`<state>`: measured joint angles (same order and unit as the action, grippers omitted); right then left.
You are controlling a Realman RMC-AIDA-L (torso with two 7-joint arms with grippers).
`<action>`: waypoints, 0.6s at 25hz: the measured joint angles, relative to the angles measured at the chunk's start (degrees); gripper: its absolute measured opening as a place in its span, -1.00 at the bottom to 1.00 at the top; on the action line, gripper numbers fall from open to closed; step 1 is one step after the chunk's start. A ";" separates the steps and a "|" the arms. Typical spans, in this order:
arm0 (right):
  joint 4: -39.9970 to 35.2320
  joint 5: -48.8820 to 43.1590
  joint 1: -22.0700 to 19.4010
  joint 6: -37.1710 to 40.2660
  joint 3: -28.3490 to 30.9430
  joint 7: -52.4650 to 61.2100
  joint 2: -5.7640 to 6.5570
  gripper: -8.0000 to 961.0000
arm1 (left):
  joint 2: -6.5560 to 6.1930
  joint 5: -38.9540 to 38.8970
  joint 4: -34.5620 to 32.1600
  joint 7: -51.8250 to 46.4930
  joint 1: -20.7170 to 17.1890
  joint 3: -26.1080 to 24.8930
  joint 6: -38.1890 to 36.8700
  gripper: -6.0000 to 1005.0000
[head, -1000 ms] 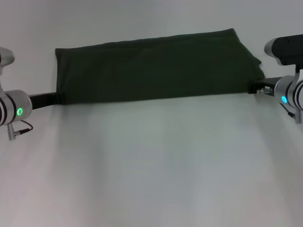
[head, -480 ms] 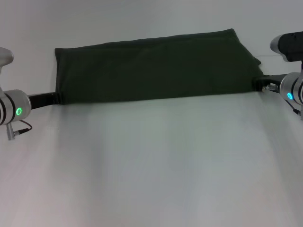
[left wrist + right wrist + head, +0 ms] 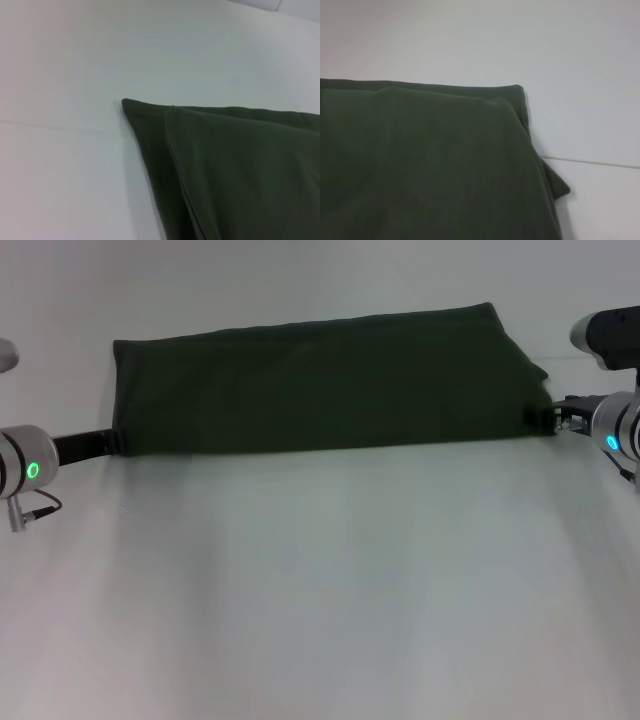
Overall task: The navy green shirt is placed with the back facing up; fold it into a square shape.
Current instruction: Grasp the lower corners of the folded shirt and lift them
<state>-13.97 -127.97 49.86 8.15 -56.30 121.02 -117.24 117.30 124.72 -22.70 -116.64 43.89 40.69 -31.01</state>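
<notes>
The navy green shirt [image 3: 320,380] lies folded into a long dark olive strip across the far part of the white table [image 3: 330,590]. My left gripper [image 3: 108,443] reaches in from the left and meets the strip's near left corner. At the strip's near right corner is my right gripper [image 3: 552,421]. In the left wrist view the shirt [image 3: 240,170] shows one corner with two stacked layers. The right wrist view shows the shirt [image 3: 430,160] at its other end, with a small flap poking out past the edge.
A thin seam line [image 3: 600,162] runs across the white table surface beside the shirt's right end. Apart from the shirt and my two arms, only bare table shows.
My left arm has drawn back a little to the left, and the shirt's left edge has shifted slightly with it. The right gripper moved slightly right, but the near right corner shifted slightly left.
</notes>
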 joint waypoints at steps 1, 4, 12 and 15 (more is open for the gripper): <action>0.00 0.00 0.00 -0.01 -0.16 0.00 0.00 0.18 | -0.05 0.00 -0.09 -0.03 -0.05 -0.01 0.02 -0.96; 0.07 0.00 -0.01 -0.01 -0.54 0.00 -0.08 0.20 | -0.28 0.00 -0.53 -0.37 -0.34 -0.13 0.06 -0.96; 0.37 0.00 0.00 0.30 -0.65 0.00 -1.39 0.16 | -0.68 0.32 -1.31 -0.83 -1.07 -0.72 -0.35 -0.96; 0.64 0.08 0.11 0.22 -0.66 0.01 -1.65 0.14 | -0.69 1.09 -1.39 -0.85 -1.09 -1.03 -0.36 -0.96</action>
<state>-13.33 -127.88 49.97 8.37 -56.96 121.03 -118.89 116.62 125.81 -24.09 -117.49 42.81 39.66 -31.37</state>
